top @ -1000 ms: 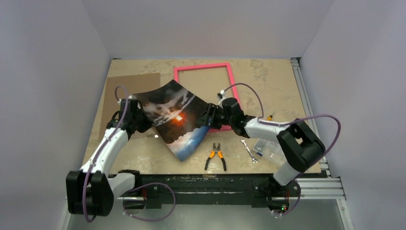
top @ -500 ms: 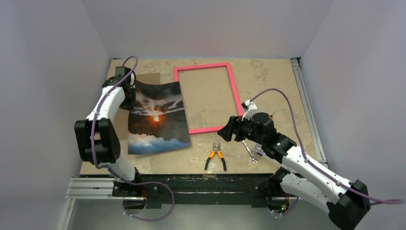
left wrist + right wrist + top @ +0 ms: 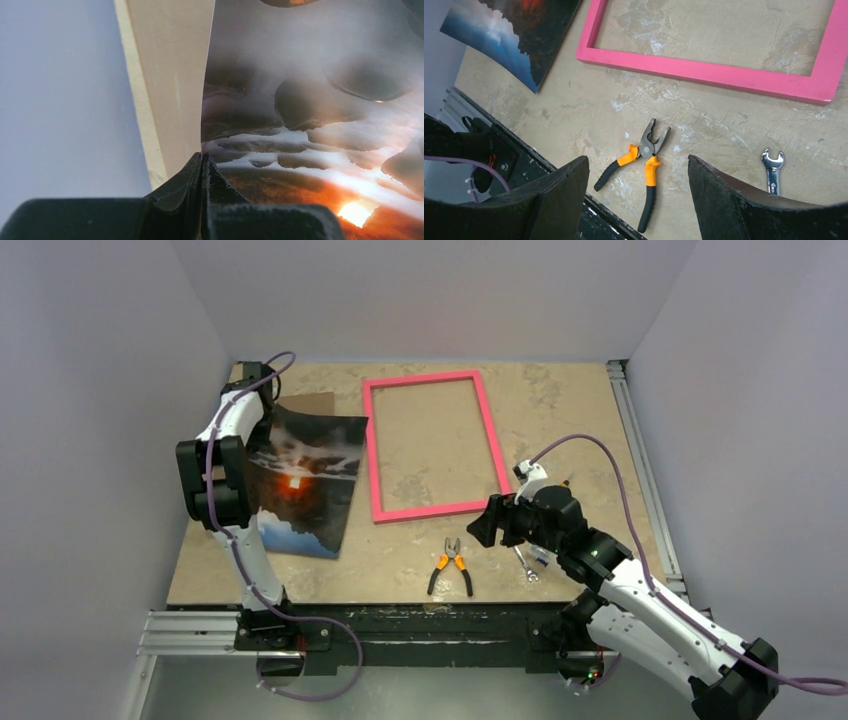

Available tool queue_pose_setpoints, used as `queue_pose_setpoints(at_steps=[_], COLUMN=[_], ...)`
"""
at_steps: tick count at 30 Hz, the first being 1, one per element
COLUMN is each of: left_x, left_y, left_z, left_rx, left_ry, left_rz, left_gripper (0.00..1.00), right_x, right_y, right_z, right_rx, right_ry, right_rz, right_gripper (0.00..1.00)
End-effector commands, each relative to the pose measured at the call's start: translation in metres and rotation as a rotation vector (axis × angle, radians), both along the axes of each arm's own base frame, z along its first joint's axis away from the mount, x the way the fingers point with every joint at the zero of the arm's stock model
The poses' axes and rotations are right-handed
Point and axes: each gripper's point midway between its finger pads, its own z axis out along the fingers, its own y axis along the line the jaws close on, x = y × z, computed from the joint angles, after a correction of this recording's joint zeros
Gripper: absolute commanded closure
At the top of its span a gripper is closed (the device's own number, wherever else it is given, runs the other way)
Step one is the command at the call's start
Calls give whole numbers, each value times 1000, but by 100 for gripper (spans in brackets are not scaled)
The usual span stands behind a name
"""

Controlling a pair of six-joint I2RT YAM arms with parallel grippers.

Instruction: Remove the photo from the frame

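— What's the room like?
— A beige marbled table (image 3: 570,410) boxed in by plain pale walls (image 3: 100,390), with a metal rail (image 3: 640,470) along its right edge.
— And the photo (image 3: 300,475)?
— At the table's left, bowed. Its upper left edge is pinched tight in the left tool (image 3: 201,159), and a brown board (image 3: 312,402) lies behind. The frame (image 3: 430,510) lies flat just beside it, mid-table, with marble showing through its opening.
— The right tool (image 3: 636,161)?
— Jaws spread wide, gripping nothing, hanging above orange-handled pliers (image 3: 450,568) and a wrench (image 3: 521,558).
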Motion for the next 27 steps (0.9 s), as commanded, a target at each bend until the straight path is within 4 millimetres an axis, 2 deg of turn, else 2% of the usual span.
queue_pose_setpoints(at_steps=[1, 8, 17, 27], left_x=[5, 6, 10, 19], left_y=[36, 52, 55, 66], left_z=[14, 13, 14, 17], left_rx=[79, 61, -32, -30], left_ry=[-17, -78, -180, -222], left_rz=[54, 207, 409, 482], left_gripper=[100, 100, 100, 100], right_x=[5, 6, 5, 5], right_y=[-4, -7, -12, -14], right_z=[4, -7, -10, -14], right_rx=[0, -19, -30, -38], right_ry=[-31, 0, 14, 32], right_rz=[-29, -56, -84, -98], right_gripper=[29, 30, 31, 31])
